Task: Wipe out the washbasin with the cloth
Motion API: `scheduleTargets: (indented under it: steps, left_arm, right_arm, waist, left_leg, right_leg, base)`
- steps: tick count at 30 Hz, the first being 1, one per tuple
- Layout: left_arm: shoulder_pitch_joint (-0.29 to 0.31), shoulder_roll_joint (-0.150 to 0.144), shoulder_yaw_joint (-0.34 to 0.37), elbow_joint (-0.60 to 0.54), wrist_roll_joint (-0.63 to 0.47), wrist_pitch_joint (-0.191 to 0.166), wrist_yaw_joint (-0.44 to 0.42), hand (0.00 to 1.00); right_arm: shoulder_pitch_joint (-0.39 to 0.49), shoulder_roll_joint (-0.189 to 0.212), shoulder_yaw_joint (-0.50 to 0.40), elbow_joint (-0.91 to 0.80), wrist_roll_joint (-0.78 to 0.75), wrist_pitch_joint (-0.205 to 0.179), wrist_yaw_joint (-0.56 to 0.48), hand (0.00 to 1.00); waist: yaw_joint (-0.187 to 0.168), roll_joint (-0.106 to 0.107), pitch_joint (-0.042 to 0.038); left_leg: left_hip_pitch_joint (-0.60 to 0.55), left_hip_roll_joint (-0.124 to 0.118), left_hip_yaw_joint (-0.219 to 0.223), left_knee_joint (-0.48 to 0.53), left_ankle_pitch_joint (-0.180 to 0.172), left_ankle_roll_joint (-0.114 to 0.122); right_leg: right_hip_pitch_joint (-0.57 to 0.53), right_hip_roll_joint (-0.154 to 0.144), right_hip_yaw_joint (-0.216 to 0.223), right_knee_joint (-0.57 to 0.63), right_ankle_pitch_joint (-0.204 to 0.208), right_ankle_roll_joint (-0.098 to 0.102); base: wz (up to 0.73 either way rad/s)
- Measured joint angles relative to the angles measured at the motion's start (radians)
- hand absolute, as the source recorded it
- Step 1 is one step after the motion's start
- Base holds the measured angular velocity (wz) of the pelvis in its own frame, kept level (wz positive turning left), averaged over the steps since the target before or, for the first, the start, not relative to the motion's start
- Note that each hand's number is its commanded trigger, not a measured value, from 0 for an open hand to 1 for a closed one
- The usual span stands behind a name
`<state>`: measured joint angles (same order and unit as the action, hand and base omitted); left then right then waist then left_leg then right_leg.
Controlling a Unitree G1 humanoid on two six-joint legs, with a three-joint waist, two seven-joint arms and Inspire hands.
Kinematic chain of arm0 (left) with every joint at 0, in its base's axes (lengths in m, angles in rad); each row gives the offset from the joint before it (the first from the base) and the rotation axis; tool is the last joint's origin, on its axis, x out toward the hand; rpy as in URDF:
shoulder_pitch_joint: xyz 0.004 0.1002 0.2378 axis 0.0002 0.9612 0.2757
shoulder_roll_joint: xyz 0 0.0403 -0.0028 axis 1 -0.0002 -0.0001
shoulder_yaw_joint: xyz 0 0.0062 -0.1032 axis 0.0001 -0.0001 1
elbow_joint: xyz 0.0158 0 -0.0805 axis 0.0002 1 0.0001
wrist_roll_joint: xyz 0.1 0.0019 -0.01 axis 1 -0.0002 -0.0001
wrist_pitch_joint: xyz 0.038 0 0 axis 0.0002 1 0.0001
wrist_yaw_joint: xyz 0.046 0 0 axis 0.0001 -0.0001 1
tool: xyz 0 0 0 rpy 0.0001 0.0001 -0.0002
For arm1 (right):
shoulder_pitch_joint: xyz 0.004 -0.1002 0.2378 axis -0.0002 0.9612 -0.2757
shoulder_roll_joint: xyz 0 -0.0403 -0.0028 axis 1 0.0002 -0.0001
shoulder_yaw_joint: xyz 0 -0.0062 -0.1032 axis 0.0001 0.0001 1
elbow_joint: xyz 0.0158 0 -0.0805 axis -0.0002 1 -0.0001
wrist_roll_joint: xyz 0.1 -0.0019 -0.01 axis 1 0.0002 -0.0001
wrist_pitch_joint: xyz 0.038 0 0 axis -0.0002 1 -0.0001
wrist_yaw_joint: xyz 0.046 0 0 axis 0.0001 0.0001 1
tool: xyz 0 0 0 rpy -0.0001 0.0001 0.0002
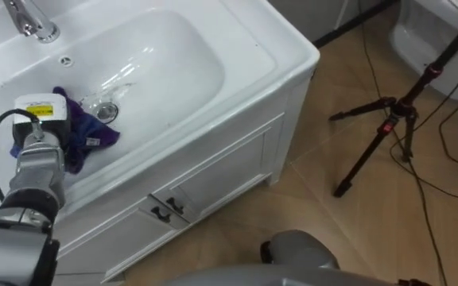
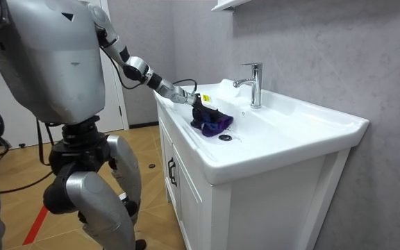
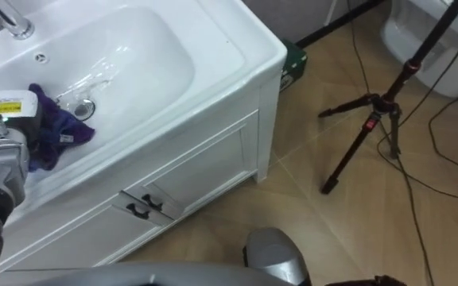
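Note:
A white basin (image 1: pixel 183 73) is set in a white vanity, with a drain (image 1: pixel 107 111) at the low point of its bowl. A bunched purple cloth (image 1: pixel 87 132) lies in the bowl just left of the drain. My left hand (image 1: pixel 40 137) reaches in from the lower left and rests on the cloth's left part. In the room view the left hand (image 2: pixel 186 96) comes over the basin's near rim, and its dark fingers (image 2: pixel 201 101) curl down into the raised cloth (image 2: pixel 212 124).
A chrome faucet (image 1: pixel 29 21) stands at the back of the basin (image 2: pixel 304 139). The cabinet doors below carry dark handles (image 1: pixel 166 211). A black tripod (image 1: pixel 388 121) with trailing cables stands on the tiled floor to the right, near a white fixture (image 1: pixel 432 40).

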<state>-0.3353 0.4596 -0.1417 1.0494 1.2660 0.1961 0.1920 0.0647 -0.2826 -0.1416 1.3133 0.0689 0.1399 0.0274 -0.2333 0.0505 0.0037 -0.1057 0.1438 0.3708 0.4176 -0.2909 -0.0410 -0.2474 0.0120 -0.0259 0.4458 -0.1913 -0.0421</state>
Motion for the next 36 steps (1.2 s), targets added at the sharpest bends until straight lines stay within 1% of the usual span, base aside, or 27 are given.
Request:
scheduleTargets:
  steps: [1, 3, 4, 6, 8, 11, 13, 16, 19, 21, 23, 25, 26, 28, 32, 33, 36]
  left_arm:
    - [0.001, 0.0, 0.0, 0.0, 0.006, 0.003, 0.0, 1.0]
    - [0.007, 0.002, 0.0, -0.011, 0.037, 0.006, -0.005, 1.0]
    - [0.014, 0.006, 0.0, -0.018, 0.039, 0.007, -0.005, 1.0]
    - [0.045, 0.023, 0.0, -0.05, 0.045, 0.011, -0.007, 1.0]
    - [0.07, 0.023, 0.001, -0.059, 0.045, 0.024, -0.008, 1.0]
    - [0.092, 0.025, 0.001, -0.059, 0.047, 0.035, -0.012, 1.0]
    - [0.099, 0.027, 0.003, -0.059, 0.047, 0.037, -0.03, 1.0]
    - [0.111, 0.027, 0.013, -0.066, 0.044, 0.037, -0.053, 1.0]
    - [0.114, 0.027, 0.029, -0.079, 0.029, 0.037, -0.079, 1.0]
    - [0.119, 0.026, 0.03, -0.094, 0.006, 0.037, -0.101, 1.0]
    - [0.12, 0.026, 0.03, -0.11, -0.007, 0.037, -0.12, 1.0]
    - [0.123, 0.026, 0.034, -0.111, -0.033, 0.037, -0.126, 1.0]
    - [0.123, 0.025, 0.044, -0.111, -0.042, 0.037, -0.137, 1.0]
    - [0.124, 0.024, 0.064, -0.111, -0.054, 0.037, -0.15, 1.0]
    - [0.127, 0.024, 0.095, -0.112, -0.055, 0.037, -0.163, 1.0]
    - [0.127, 0.024, 0.101, -0.113, -0.055, 0.037, -0.164, 1.0]
    - [0.128, 0.024, 0.104, -0.119, -0.055, 0.037, -0.164, 1.0]
  right_arm:
    - [-0.001, 0.0, 0.0, 0.0, 0.0, -0.001, 0.001, 0.0]
    - [-0.001, -0.001, 0.0, 0.006, 0.001, -0.009, 0.007, 0.0]
    - [-0.002, -0.001, 0.0, 0.005, 0.002, -0.01, 0.008, 0.0]
    - [0.001, -0.002, 0.0, 0.005, 0.002, -0.01, 0.009, 0.0]
    - [0.005, -0.006, -0.002, 0.004, 0.0, -0.007, 0.01, 0.0]
    - [0.011, -0.018, -0.001, 0.003, -0.029, 0.005, 0.023, 0.0]
    - [0.019, -0.028, -0.001, 0.0, -0.037, 0.008, 0.034, 0.0]
    - [0.033, -0.036, -0.002, -0.026, -0.04, 0.014, 0.041, 0.0]
    - [0.032, -0.036, -0.002, -0.042, -0.042, 0.011, 0.041, 0.0]
    - [0.031, -0.036, -0.001, -0.043, -0.044, 0.011, 0.041, 0.0]
    - [0.034, -0.036, 0.0, -0.042, -0.044, 0.011, 0.041, 0.0]
    - [0.033, -0.037, 0.0, -0.042, -0.045, 0.012, 0.041, 0.0]
    - [0.033, -0.037, 0.0, -0.042, -0.046, 0.012, 0.041, 0.0]
    - [0.033, -0.037, -0.001, -0.043, -0.054, 0.013, 0.041, 0.0]
    - [0.035, -0.037, -0.001, -0.043, -0.085, 0.014, 0.041, 0.0]
    - [0.037, -0.037, -0.001, -0.043, -0.09, 0.015, 0.04, 0.0]
    - [0.039, -0.037, -0.001, -0.043, -0.106, 0.023, 0.04, 0.0]
  waist:
    - [0.004, 0.0, 0.001]
    - [0.024, 0.001, 0.0007]
    - [0.024, 0.002, 0.0005]
    - [0.023, 0.001, 0.0008]
    - [0.024, 0.002, 0.0007]
    - [0.024, -0.003, 0.0006]
    - [0.027, -0.004, -0.0001]
    - [0.039, -0.006, -0.0022]
    - [0.049, -0.008, -0.0037]
    - [0.06, -0.008, -0.0116]
    - [0.075, -0.007, -0.0133]
    - [0.079, -0.008, -0.0154]
    - [0.079, -0.007, -0.0163]
    - [0.08, -0.009, -0.0168]
    - [0.08, -0.012, -0.0176]
    - [0.08, -0.013, -0.0174]
    - [0.082, -0.013, -0.0173]
  left_leg:
    - [0.002, -0.001, -0.001, -0.001, 0.0, 0.0]
    - [0.003, -0.001, -0.002, -0.005, 0.0, 0.0]
    - [0.003, -0.001, -0.002, -0.005, 0.0, 0.0]
    - [0.006, -0.002, -0.002, -0.003, 0.0, 0.0]
    - [0.017, -0.003, -0.002, -0.004, 0.001, -0.002]
    - [0.049, -0.002, 0.001, -0.007, 0.002, -0.003]
    - [0.065, -0.001, 0.002, -0.007, 0.002, -0.004]
    - [0.084, 0.002, -0.002, -0.009, 0.002, -0.004]
    - [0.096, 0.002, -0.022, -0.009, 0.002, -0.005]
    - [0.102, 0.002, -0.032, -0.009, 0.003, -0.006]
    - [0.107, 0.002, -0.044, -0.009, 0.004, -0.007]
    - [0.115, 0.002, -0.047, -0.01, 0.004, -0.007]
    - [0.12, 0.002, -0.047, -0.01, 0.004, -0.008]
    - [0.127, 0.002, -0.047, -0.011, 0.004, -0.008]
    - [0.128, 0.004, -0.046, -0.006, 0.005, -0.01]
    - [0.125, 0.005, -0.046, -0.004, 0.005, -0.011]
    - [0.119, 0.006, -0.046, -0.004, 0.009, -0.018]
  right_leg:
    - [0.002, -0.001, -0.002, 0.0, -0.002, 0.0]
    - [0.005, -0.003, -0.004, -0.003, -0.005, 0.001]
    - [0.005, -0.005, -0.004, -0.004, -0.005, 0.001]
    - [0.005, -0.008, -0.005, 0.005, -0.015, 0.0]
    - [0.013, -0.008, -0.006, 0.005, -0.02, -0.002]
    - [0.035, -0.006, -0.005, 0.008, -0.034, -0.006]
    - [0.044, -0.002, -0.004, 0.008, -0.042, -0.009]
    - [0.073, 0.006, -0.002, 0.005, -0.049, -0.014]
    - [0.089, 0.007, -0.006, 0.004, -0.056, -0.018]
    - [0.099, 0.006, -0.01, 0.005, -0.062, -0.022]
    - [0.106, 0.006, -0.011, 0.004, -0.064, -0.024]
    - [0.117, -0.003, -0.037, 0.004, -0.071, -0.026]
    - [0.124, -0.011, -0.058, 0.005, -0.078, -0.027]
    - [0.129, -0.014, -0.061, 0.012, -0.086, -0.028]
    - [0.13, -0.023, -0.094, 0.024, -0.102, -0.035]
    - [0.128, -0.026, -0.104, 0.026, -0.105, -0.037]
    - [0.125, -0.029, -0.113, 0.029, -0.111, -0.04]
  base:
    - [0.09]
    - [0.04]
    - [0.0]
    - [0.0]
    - [0.0]
    - [-0.03]
    - [-0.04]
    - [-0.05]
    - [0.04]
    - [0.06]
    - [0.0]
    - [0.02]
    - [0.07]
    - [0.05]
    - [0.0]
    - [0.04]
    - [0.07]
